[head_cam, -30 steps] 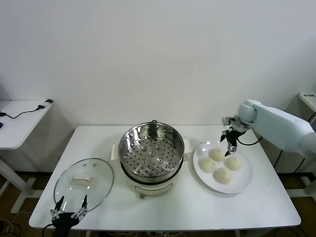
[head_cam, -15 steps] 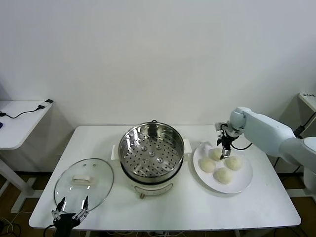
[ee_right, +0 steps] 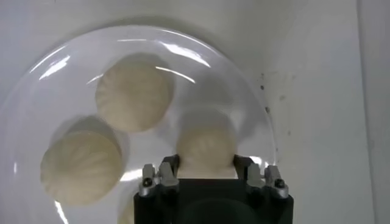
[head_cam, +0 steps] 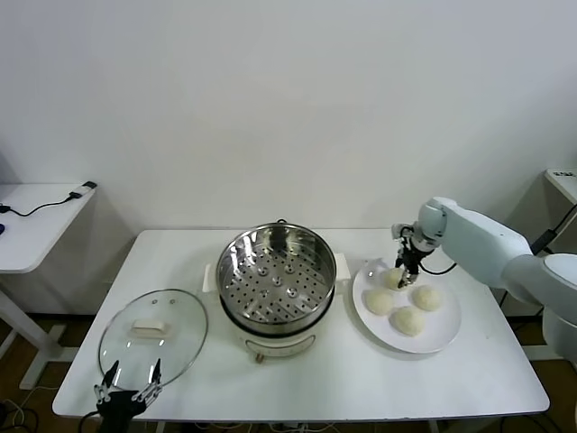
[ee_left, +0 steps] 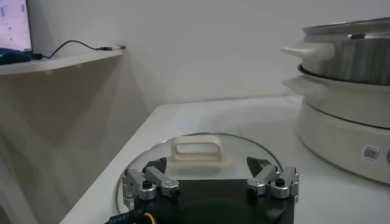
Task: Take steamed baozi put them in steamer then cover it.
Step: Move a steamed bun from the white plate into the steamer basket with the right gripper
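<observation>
Steel steamer [head_cam: 277, 275]: sits mid-table on its white pot base, perforated floor bare, no bun in it yet.
Baozi: four cream-white buns lie on the white plate [head_cam: 441, 336], to the steamer's right; the far-left bun [head_cam: 393, 277] is the one being taken.
Right gripper [head_cam: 405, 273]: a second ago it hung above the plate with fingers spread; it has since dropped onto that bun. In the right wrist view the fingers [ee_right: 163, 173] flank the bun [ee_right: 206, 150] and are closing on it, but the grip is not yet made.
Other buns: three [head_cam: 407, 320] lie untouched around it, one [ee_right: 133, 92] just beside that bun.
Glass lid [head_cam: 153, 330]: flat on the table near the front-left corner, white handle [ee_left: 195, 149] up.
Left gripper [ee_left: 210, 185]: parked at the table's front edge just short of the lid, jaws spread wide, holding nothing.
Meaning: first pickup is under way; lifting and carrying over to the basket should come next, with all four transfers and the covering not yet done.
</observation>
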Motion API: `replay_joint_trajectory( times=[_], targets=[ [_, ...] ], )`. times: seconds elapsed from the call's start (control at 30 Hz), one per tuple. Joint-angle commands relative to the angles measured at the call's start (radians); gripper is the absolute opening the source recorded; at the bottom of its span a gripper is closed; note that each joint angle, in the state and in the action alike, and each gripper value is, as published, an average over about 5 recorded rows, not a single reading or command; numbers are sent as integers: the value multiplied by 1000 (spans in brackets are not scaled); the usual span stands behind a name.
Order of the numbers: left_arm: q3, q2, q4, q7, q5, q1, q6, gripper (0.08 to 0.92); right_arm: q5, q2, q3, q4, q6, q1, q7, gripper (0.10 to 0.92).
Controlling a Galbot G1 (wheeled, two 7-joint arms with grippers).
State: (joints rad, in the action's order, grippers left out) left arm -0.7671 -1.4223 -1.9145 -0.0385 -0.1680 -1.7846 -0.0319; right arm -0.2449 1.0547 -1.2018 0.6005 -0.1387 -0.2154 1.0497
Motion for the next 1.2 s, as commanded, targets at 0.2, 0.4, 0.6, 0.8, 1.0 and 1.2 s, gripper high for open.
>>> replay_joint_trajectory(
  times=[0.2, 0.4, 0.6, 0.8, 1.0, 1.2],
  targets=[
    [-4, -4, -28, 3, 10, -20, -3, 823, -173, -53, -235, 264, 57, -386, 53, 597],
    [0, -6, -49, 4, 13, -24, -2, 823, -343, 20, -412, 559, 230, -797, 119, 601],
    [2, -12, -59, 5, 17, -27, -3, 823, -351, 155, -404, 815, 424, -924, 133, 602],
    [2, -20, -81, 5, 20, -38, -2, 823, -115, 274, -404, 811, 658, -801, 73, 602],
    [1, -32, -93, 6, 23, -45, -3, 823, 206, 346, -346, 601, 782, -607, -4, 602],
    [3, -45, -92, 9, 30, -46, -4, 823, 391, 402, -286, 406, 794, -445, -116, 602]
  ],
)
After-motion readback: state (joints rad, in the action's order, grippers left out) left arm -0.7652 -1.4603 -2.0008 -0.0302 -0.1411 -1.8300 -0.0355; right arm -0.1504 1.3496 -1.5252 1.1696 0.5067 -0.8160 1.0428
